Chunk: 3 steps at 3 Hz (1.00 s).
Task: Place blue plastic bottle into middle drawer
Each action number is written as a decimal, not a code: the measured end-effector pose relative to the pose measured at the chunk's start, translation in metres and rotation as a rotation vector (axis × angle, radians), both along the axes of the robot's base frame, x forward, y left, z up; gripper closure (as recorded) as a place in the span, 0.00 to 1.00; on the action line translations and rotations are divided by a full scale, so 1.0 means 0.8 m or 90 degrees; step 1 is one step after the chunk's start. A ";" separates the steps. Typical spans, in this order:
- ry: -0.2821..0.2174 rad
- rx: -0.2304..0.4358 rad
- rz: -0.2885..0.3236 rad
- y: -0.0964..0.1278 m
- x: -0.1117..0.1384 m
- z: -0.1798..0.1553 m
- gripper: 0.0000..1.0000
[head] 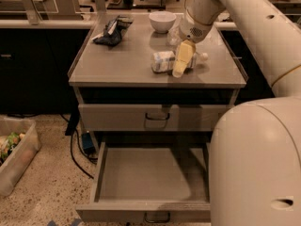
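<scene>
The blue plastic bottle (163, 61) lies on its side on the grey cabinet top (122, 65), its white cap pointing right. My gripper (181, 60), pale yellow at the end of the white arm, comes down from the upper right and sits right over the bottle's neck end, hiding part of it. The middle drawer (141, 212) is pulled fully open below, and its grey floor is bare. The drawer above it (122, 117) is shut.
A white bowl (162, 20) stands at the back of the cabinet top and a dark crumpled packet (110, 31) lies at the back left. A clear plastic bin (14, 157) and a black cable (75, 149) are on the floor to the left. My white arm fills the right side.
</scene>
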<state>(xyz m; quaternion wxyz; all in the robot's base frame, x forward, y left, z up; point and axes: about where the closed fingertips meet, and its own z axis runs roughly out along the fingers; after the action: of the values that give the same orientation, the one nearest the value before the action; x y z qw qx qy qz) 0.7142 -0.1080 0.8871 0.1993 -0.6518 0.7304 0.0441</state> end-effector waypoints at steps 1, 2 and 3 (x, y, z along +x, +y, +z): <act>-0.004 0.045 -0.030 -0.020 0.028 -0.024 0.00; -0.012 0.070 -0.058 -0.032 0.065 -0.046 0.00; -0.004 0.076 -0.058 -0.028 0.068 -0.055 0.00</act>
<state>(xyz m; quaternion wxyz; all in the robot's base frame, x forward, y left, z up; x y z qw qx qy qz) 0.7686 -0.1302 0.8430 0.2418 -0.6051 0.7547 0.0761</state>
